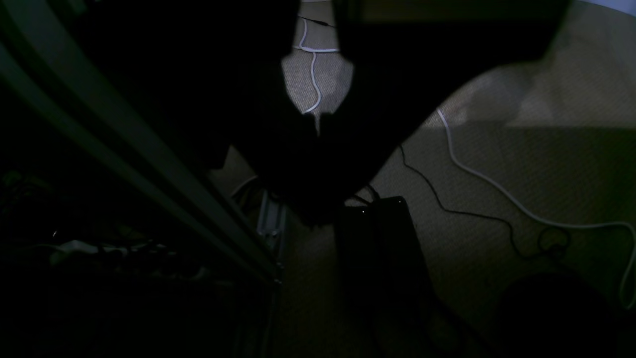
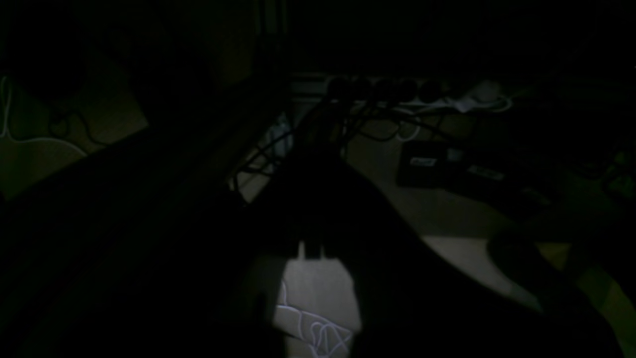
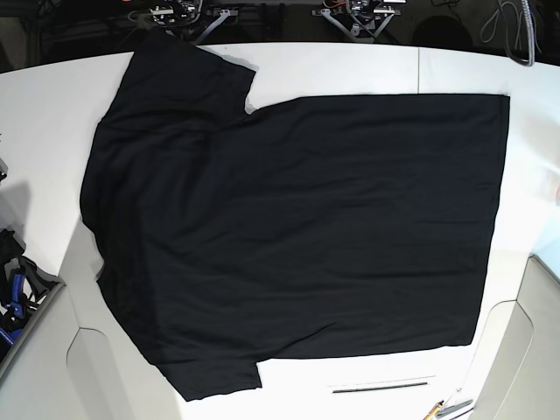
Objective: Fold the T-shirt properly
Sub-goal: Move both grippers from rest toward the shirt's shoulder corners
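The white counter (image 3: 367, 66) fills the base view, and nearly all of it is covered by the T-shirt (image 3: 289, 227), spread flat with its plain black side up. The hem runs along the counter's right edge, the collar end lies toward the left edge, one sleeve reaches the far left corner and the other lies at the near edge, left of centre. The cloth shows soft wrinkles only, with no fold in it.

Neither arm reaches over the counter in the base view; only their grippers (image 3: 359, 17) show past the far edge.

Both wrist views are very dark and look down at carpeted floor (image 1: 521, 164) beside the frame. In the left wrist view the left fingers (image 1: 318, 124) show as a black silhouette drawn together, with nothing between them; a white cable (image 1: 477, 171) and a black box (image 1: 382, 238) lie on the carpet below. In the right wrist view the right fingers (image 2: 310, 248) are likewise closed and empty, above a power strip (image 2: 397, 94).
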